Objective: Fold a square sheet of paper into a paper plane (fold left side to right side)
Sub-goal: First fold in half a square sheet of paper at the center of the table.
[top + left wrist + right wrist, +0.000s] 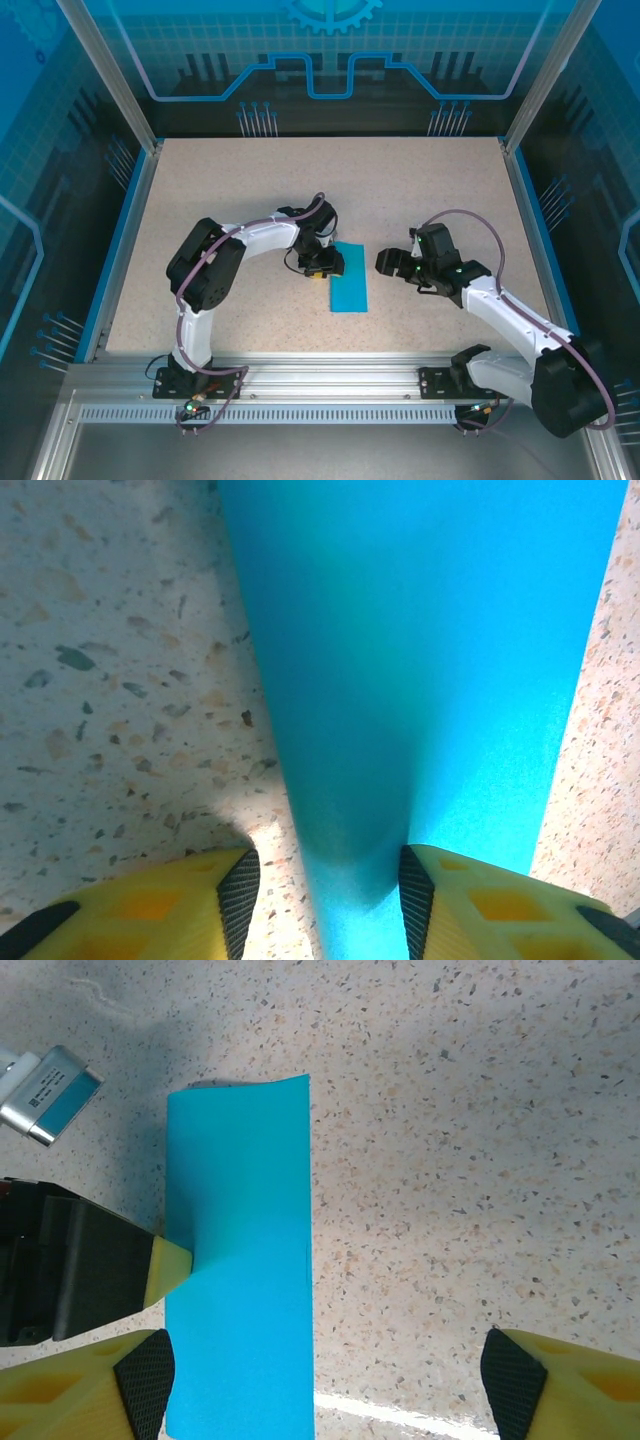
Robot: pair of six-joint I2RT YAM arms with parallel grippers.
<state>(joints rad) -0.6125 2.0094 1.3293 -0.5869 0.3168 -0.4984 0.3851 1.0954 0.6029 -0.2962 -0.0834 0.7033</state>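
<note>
yellow left gripper (325, 885) fingers (180, 910) stand apart around the blue paper (420, 660); right gripper (330, 1375) is spread wide. it looks light and floppy: pinch one edge softly.

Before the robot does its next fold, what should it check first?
1. Paper folded into a strip: ok.
2. Left pincer at the paper: ok, one finger over it, the other over the table.
3. Right pincer open: ok.
4. Right pincer off the paper: ok, beside it in the top view.
5. Crease pressed flat: cannot tell.
</note>
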